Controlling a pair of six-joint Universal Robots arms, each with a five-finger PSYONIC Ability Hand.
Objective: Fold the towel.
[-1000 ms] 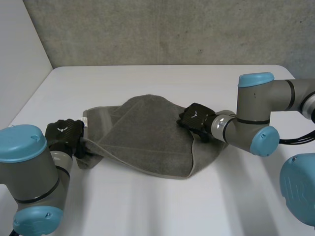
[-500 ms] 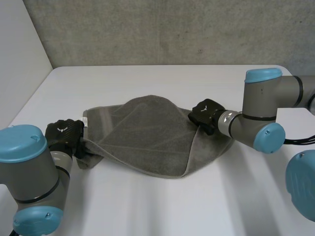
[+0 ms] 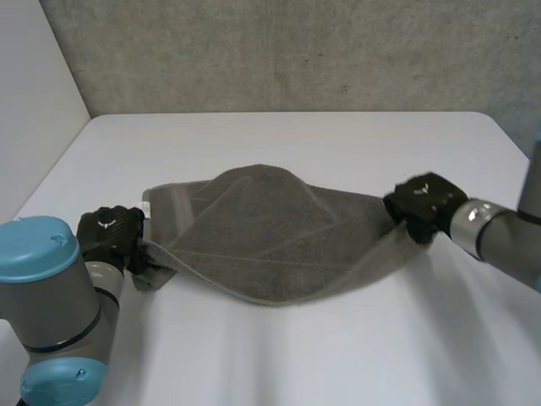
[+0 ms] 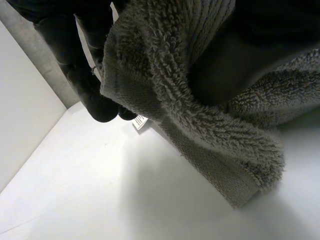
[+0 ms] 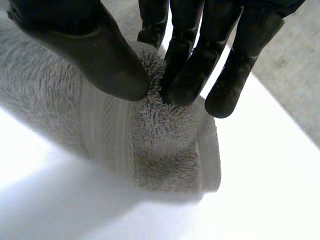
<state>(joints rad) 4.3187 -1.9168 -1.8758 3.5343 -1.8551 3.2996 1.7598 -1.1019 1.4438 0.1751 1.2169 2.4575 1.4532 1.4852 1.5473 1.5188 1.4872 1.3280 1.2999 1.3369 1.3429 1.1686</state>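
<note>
We see the towel [image 3: 270, 233] rumpled mid table [image 3: 279, 135], left hand [image 3: 110, 237] pinching its end toward the table's left edge, right hand [image 3: 423, 205] pinching the opposite end; no neat fold yet.

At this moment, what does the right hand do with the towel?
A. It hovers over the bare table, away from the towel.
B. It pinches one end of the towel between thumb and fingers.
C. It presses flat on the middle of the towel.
B: the right wrist view shows the right hand with thumb and fingers closed on the end of the towel, opposite the end at the left hand.
</note>
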